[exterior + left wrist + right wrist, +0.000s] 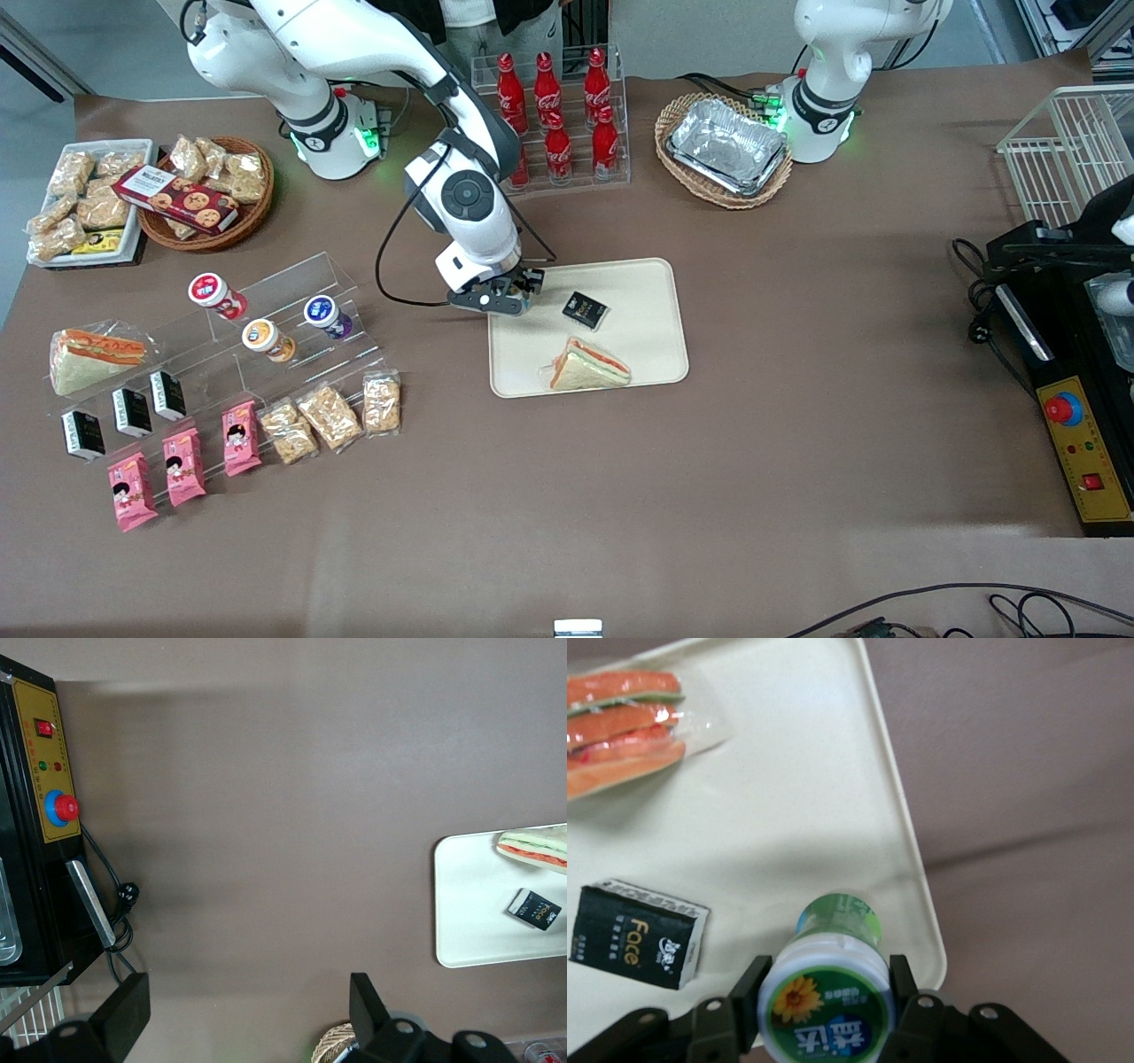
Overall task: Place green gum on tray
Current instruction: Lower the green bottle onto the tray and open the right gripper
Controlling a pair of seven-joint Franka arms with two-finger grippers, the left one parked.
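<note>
The green gum, a green-bodied canister with a white lid and a sunflower label, is clamped between my right gripper's two black fingers. It stands lid-up over the cream tray, close to a rounded corner. Whether its base touches the tray cannot be told. In the front view the gripper hovers at the tray's corner nearest the working arm, and the gum is hidden under it. The left wrist view also shows part of the tray.
A black packet and a wrapped sandwich lie on the tray. Toward the working arm's end stands a clear rack with an orange canister and a purple canister. Cola bottles stand farther from the camera than the gripper.
</note>
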